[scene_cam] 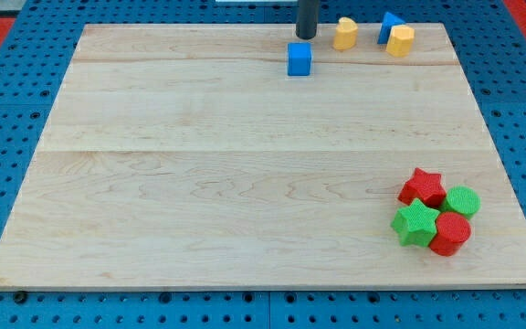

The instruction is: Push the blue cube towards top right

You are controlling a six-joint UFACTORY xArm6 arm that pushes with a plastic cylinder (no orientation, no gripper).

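Nearest the view's bottom right, four small blocks are sitting bunched and touching on the pale wooden board (199, 201): a green star-shaped block (415, 224), a red cylinder-like block (450, 233), a green round block (462, 200) and a red star-shaped block (423, 187). The board is lying on a blue perforated table top (7, 119). Far up, near the view's top edge and a bit right of centre, the small blue cube (299, 58) is sitting flat, faces roughly square to the board edges; no long axis to speak of, being a cube. Just above it and slightly right, my tip (307, 37) of the dark rod is hovering at the board, close to the cube, contact hard to tell; it is a bare rod, gripping nothing. To the cube's upper right, a yellow rounded block (345, 33) is standing in the way, and further right a second yellow block (400, 40) is touching a blue angular block (389, 23) behind it.
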